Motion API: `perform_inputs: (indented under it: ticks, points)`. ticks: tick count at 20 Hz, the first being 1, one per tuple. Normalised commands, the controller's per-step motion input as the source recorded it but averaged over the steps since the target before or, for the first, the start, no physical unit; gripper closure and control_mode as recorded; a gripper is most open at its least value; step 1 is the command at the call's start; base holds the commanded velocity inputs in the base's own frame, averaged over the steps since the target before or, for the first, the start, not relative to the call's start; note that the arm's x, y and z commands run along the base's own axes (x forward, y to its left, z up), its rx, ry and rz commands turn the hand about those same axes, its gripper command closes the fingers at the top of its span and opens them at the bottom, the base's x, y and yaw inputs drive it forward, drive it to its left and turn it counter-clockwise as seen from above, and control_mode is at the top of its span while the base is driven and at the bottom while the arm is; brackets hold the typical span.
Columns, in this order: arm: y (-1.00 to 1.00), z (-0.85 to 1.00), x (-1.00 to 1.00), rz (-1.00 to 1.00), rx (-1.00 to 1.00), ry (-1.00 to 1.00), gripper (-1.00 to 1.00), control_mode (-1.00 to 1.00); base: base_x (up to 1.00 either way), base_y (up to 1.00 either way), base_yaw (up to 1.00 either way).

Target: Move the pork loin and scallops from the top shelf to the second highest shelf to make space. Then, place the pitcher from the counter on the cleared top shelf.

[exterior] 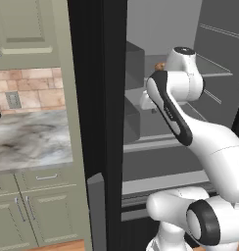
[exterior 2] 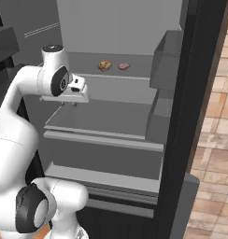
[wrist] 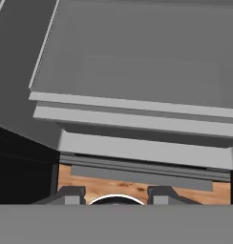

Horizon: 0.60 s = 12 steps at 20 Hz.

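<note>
Fridge [exterior 2: 120, 28]: open, grey inside, dark frame.
Tabletop [exterior: 31, 142]: marbled grey and white stone, left of the fridge over green cupboards.
Second highest shelf [exterior 2: 104, 133]: bare grey panel with a thick pale front lip, behind the claw.
Top shelf [exterior 2: 113, 77]: thin pale panel above it, carrying two foods near its middle.
Claw [exterior 2: 69, 104]: points down from the white hand in front of the left part of the second highest shelf; fingers stand partly apart, nothing between them.
Brown food [exterior 2: 104, 65]: on the top shelf, left of the other.
Pink food [exterior 2: 124, 66]: just beside it, on the right.
</note>
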Motion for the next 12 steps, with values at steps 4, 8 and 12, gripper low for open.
perform_inputs:
  ticks: [4,8,12]
  points:
    - [-0.01,0.07,-0.24,0.00,0.00,-0.16,-1.00,-1.00,0.00,0.00,0.00]
    - [-0.30,0.55,-0.19,-0.04,0.03,-0.46,-1.00,-1.00,0.00,0.00,0.00]
    - [-0.54,0.61,-0.01,-0.10,0.07,-0.41,-1.00,-1.00,0.00,0.00,0.00]
